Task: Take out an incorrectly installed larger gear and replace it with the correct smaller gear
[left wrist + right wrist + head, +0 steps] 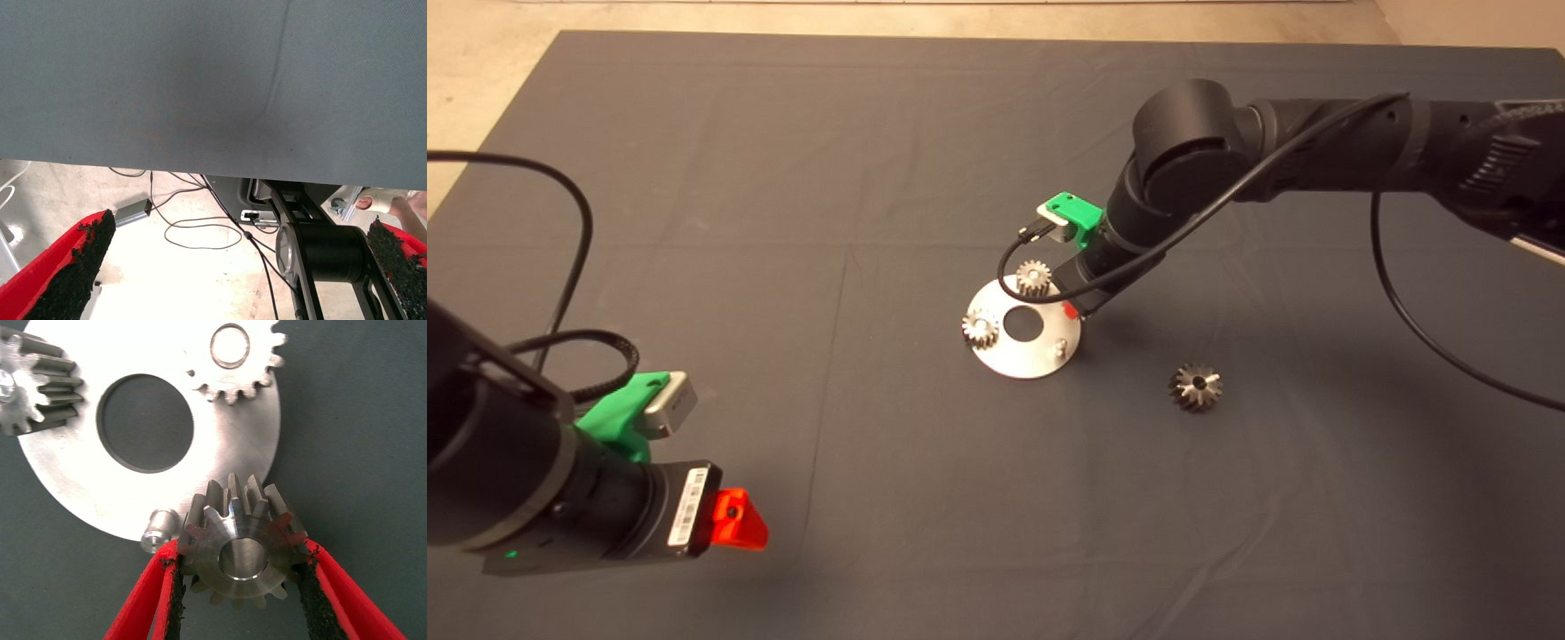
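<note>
My right gripper [240, 553] is shut on the smaller gear [240, 547], a dark steel gear with a central hole. It holds the gear just beside the bare peg [159, 528] at the rim of the round silver plate [227, 447]. In the head view only a red bit of this gripper [1070, 309] shows at the plate's right rim [1040, 360]; the held gear is hidden there. The larger gear [1196, 388] lies on the mat to the right of the plate. My left gripper [738, 520] is parked at the lower left, its fingers [73, 267] wide apart and empty.
Two paler small gears [1033, 277] [980, 328] sit on the plate beside its big central hole; both show in the right wrist view [233, 360] [33, 387]. The right arm's cable [1405, 329] loops over the mat. The left wrist view shows the mat's edge and floor cables [200, 233].
</note>
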Available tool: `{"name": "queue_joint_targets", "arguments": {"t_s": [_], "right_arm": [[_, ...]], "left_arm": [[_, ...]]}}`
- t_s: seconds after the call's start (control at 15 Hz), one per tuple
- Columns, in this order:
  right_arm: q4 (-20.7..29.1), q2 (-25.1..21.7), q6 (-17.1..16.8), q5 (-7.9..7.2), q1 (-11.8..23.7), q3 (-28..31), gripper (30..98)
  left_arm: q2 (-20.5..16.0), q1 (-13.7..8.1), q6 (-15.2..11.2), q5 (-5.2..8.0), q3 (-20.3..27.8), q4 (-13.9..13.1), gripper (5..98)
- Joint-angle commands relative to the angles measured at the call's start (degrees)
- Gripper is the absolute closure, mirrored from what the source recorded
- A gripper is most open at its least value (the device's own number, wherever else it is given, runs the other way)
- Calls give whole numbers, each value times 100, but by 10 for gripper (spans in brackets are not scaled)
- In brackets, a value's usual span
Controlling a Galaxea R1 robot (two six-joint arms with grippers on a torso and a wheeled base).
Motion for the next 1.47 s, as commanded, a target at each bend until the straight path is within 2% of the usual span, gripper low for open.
{"name": "queue_joint_targets", "arguments": {"t_s": [0.0, 0.67, 1.07, 1.4], "right_arm": [[149, 28, 25, 13, 152, 52, 891], [158, 89, -14, 4, 143, 149, 891], [149, 133, -14, -154, 135, 307, 891], [131, 229, -14, -172, 99, 299, 891]], "left_arm": [[-12, -38, -24, 712, 85, -120, 59], [-12, -38, -28, 712, 85, -120, 59], [-12, -38, -33, 712, 85, -120, 59], [-10, -38, -33, 712, 85, -120, 59]]}}
